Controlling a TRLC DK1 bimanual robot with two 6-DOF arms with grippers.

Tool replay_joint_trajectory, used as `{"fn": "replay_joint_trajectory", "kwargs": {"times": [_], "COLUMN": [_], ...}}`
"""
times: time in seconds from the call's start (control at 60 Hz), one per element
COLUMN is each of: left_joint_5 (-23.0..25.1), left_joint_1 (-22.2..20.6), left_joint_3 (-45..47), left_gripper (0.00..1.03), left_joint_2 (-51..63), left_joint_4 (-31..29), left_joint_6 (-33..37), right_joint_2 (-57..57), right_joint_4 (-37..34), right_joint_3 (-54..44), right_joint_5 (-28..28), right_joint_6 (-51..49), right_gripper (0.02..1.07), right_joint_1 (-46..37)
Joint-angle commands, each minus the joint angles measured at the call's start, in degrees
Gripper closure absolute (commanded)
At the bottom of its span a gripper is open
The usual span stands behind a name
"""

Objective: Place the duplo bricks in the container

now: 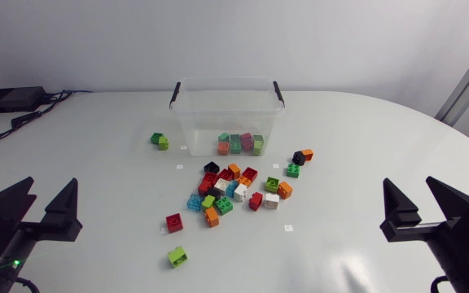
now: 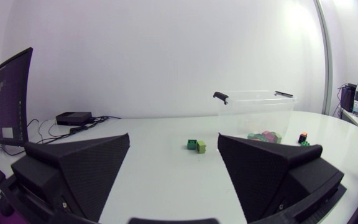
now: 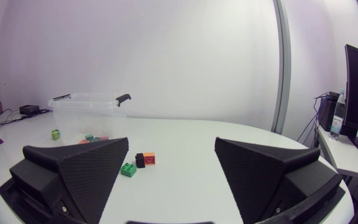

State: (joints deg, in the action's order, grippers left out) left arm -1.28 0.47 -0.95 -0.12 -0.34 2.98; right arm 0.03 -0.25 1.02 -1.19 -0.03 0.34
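Two grippers are held well above the worktop at the near side, well apart. The left gripper (image 1: 51, 195) and the right gripper (image 1: 409, 195) both have their fingers spread wide, with nothing between them. A broad stretch of plain white worktop (image 1: 96, 171) lies between each gripper and the bricks (image 1: 238, 189), which lie in a loose heap near the middle. A lime brick (image 1: 177, 257) and a red brick (image 1: 174, 222) lie apart on the near side of the heap. Beyond the heap stands the clear container (image 1: 187, 122), lid off and black handles up, with a few bricks against its near wall. A green pair (image 1: 160, 141) lies just beside its left wall. The worktop's far right edge curves round. A black box (image 1: 8, 99) with cables sits at the far left corner.
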Motion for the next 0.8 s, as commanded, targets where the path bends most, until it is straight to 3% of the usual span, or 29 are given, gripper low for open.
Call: {"fn": "replay_joint_trajectory", "kwargs": {"times": [0.0, 0.783], "left_joint_5": [0.49, 0.49], "left_joint_1": [0.06, -0.82], "left_joint_3": [0.77, -2.13], "left_gripper": [0.05, 0.05], "left_joint_2": [-0.41, -0.06], "left_joint_4": [-0.45, -1.59], "left_joint_6": [-0.43, 0.53], "right_joint_2": [-0.3, -0.12], "right_joint_4": [-0.28, -0.45], "right_joint_3": [-1.02, 0.3], "right_joint_5": [0.49, 0.58], "right_joint_6": [-0.14, -0.23], "right_gripper": [0.07, 0.07], "right_joint_1": [0.54, 0.72]}}
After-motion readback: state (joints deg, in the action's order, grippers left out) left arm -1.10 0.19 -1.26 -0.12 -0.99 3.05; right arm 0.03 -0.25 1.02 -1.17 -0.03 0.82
